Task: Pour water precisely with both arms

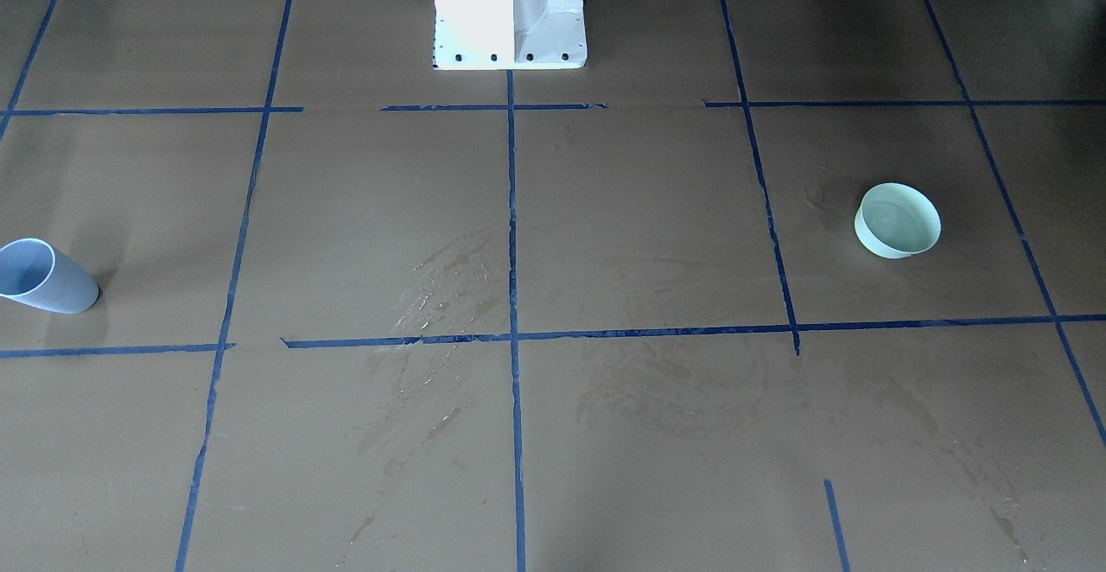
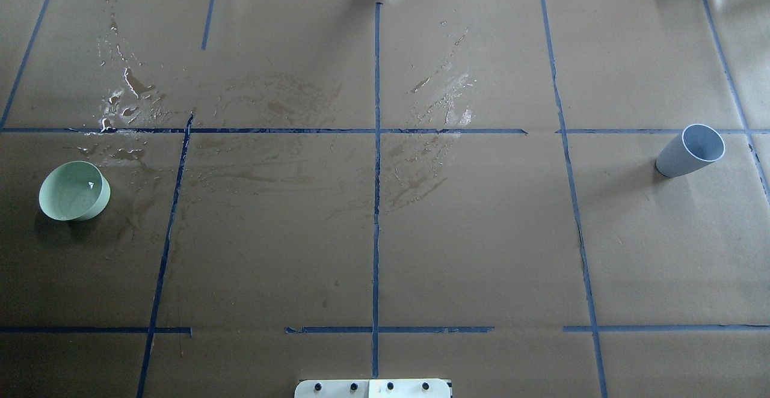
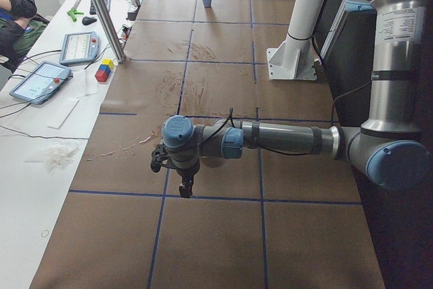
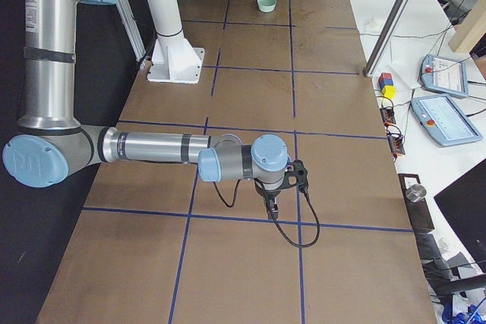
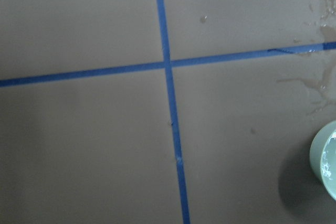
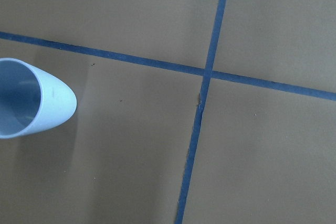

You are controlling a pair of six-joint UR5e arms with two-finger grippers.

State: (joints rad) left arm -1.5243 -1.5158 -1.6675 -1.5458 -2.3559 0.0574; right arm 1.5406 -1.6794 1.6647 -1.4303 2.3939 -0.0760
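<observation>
Found left gripper (image 3: 184, 189) and right gripper (image 4: 272, 210) hanging above the table (image 3: 216, 235), both empty, opening impossible to tell; spotted water (image 5: 331, 162) in green bowl (image 5: 314, 153) off beside the left gripper; judged a slow, level approach best.

Brown paper (image 2: 481, 235) covers the whole table, split into big squares by blue tape (image 2: 376, 205). A mint-green bowl (image 2: 74, 192) sits at the overhead view's far left, and a pale blue cup (image 2: 689, 153) stands upright way over on the right, so they're well apart. The white bolted pedestal (image 1: 510, 10) is at the middle of the table edge. On the side bench there are two tablets (image 3: 38, 80), with coloured blocks (image 3: 104, 70) by a metal pole (image 3: 101, 11).
</observation>
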